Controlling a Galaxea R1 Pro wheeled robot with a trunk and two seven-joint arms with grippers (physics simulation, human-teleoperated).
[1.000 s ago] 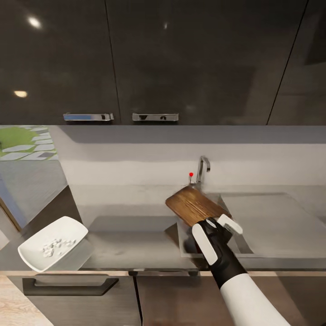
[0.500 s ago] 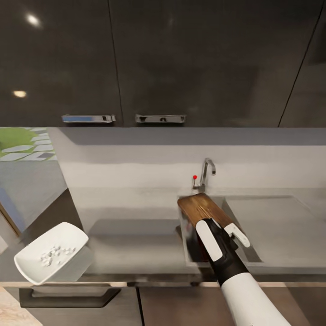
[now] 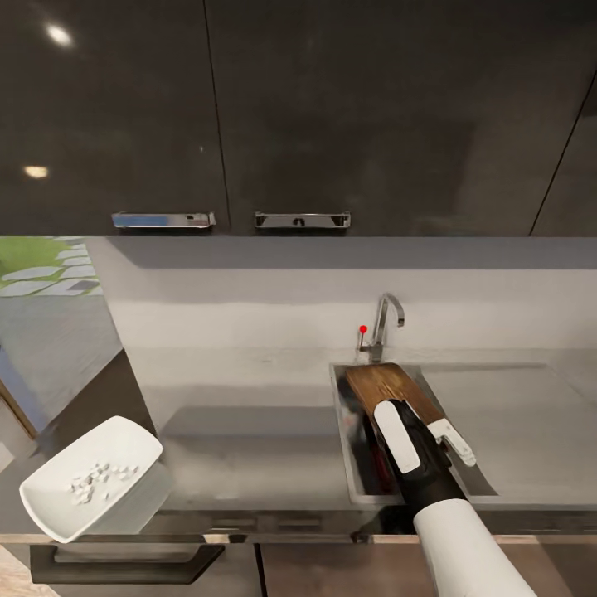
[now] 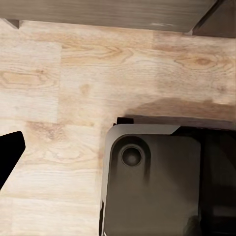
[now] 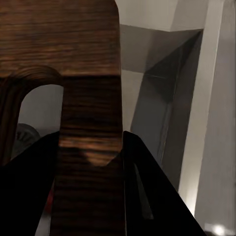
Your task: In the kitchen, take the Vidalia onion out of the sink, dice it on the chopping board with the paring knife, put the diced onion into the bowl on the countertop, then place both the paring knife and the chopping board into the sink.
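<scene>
My right gripper [image 3: 421,429] is shut on the handle end of the dark brown chopping board [image 3: 386,390], holding it tilted over the left part of the sink [image 3: 348,489], below the tap. In the right wrist view the chopping board [image 5: 73,59] fills the space between my dark fingers [image 5: 152,196], with its handle slot and the grey basin walls behind it. A slim reddish-brown strip, apparently the paring knife [image 3: 377,463], lies in the basin beside my arm. The white bowl [image 3: 62,502] with diced onion bits [image 3: 95,481] sits on the countertop [image 3: 249,431] at the far left.
The chrome tap [image 3: 387,319] with its red knob [image 3: 362,329] stands behind the basin, and the flat drainboard [image 3: 522,423] lies to the right. Dark wall cabinets [image 3: 298,116] hang overhead. The left wrist view looks down at wooden floor [image 4: 73,73] and the robot's dark base [image 4: 152,182].
The head view has shifted. My right gripper has carried the board from above the sink's left rim rightwards and down over the basin, closer to the tap.
</scene>
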